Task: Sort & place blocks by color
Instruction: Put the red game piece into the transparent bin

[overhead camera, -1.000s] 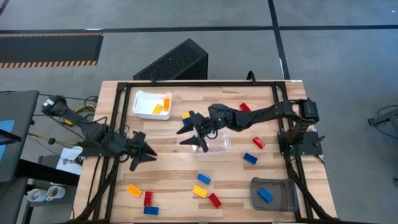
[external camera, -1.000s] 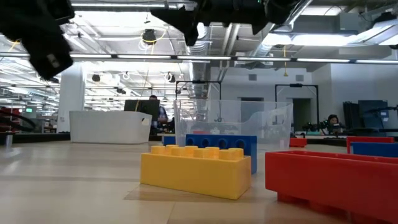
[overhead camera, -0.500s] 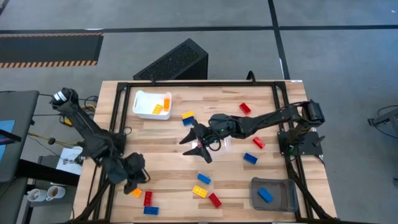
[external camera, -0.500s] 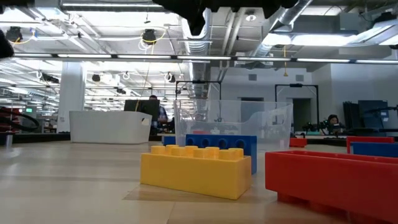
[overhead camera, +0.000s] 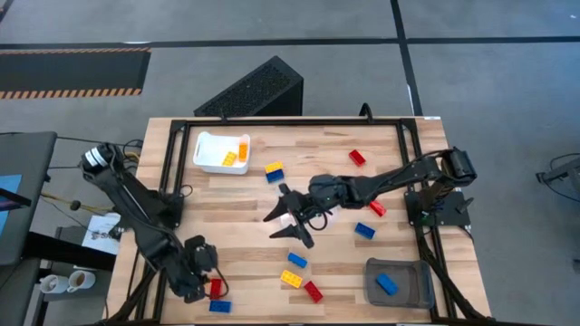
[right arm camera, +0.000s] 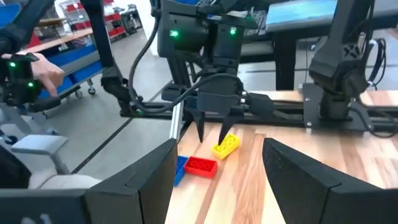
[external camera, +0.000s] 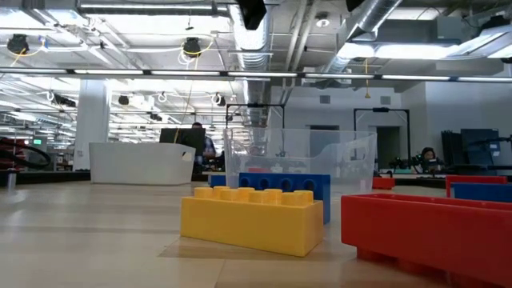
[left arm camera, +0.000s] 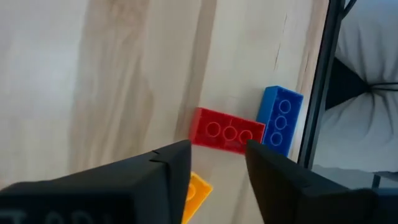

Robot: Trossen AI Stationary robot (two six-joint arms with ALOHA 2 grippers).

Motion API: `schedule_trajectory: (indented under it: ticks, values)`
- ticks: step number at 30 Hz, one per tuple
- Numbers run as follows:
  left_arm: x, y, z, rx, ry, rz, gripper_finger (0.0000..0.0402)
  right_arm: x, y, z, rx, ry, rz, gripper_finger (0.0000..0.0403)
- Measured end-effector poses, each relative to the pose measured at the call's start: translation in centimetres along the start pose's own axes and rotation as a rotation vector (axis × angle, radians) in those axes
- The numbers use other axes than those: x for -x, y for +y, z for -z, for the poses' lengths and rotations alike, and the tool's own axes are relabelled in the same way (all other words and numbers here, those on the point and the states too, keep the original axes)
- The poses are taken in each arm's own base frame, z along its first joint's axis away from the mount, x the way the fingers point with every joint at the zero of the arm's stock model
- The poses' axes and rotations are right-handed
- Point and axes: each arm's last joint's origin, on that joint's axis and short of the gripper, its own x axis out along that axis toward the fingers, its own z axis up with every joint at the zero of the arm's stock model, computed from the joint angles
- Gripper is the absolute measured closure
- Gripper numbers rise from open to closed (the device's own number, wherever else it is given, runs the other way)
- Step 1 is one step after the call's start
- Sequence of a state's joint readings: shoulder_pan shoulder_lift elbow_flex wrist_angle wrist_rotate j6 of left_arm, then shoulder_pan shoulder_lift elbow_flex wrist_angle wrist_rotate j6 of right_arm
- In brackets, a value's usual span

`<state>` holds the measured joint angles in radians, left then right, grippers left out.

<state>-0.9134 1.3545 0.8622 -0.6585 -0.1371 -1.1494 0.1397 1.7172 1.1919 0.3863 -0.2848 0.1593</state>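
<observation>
Blocks [overhead camera: 218, 288] — table-edge, under left tool [overhead camera: 192, 282]

You see even, bright overhead light from ceiling strip lights [external camera: 160, 74]. The table [overhead camera: 245, 204] shows only soft shadows. Beside the yellow block [external camera: 252, 220], nearer objects blur.

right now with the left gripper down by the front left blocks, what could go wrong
The left gripper, open, hovers over a tight cluster: an orange block, a red block and a blue block touching it. Closing could catch two colors or shove the blue block toward the table edge. The open right gripper hangs mid-table above the clear bin and may bump it.
</observation>
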Motion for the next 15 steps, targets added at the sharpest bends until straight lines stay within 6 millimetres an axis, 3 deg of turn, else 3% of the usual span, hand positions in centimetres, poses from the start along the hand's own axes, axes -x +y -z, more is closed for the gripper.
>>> schedule_trajectory:
  ticks: [8, 15]
  values:
    - [-2.5, -0.4, 0.4, -0.036, 0.104, -0.025, 0.019, 0.0, -0.1, 0.2, 0.015, 0.025, 0.006, 0.0143]
    - [-2.7, -0.4, 0.2, -0.072, 0.075, -0.032, 0.0168, 0.3, -1.0, 0.2, 0.016, 0.031, 0.028, 0.0143]
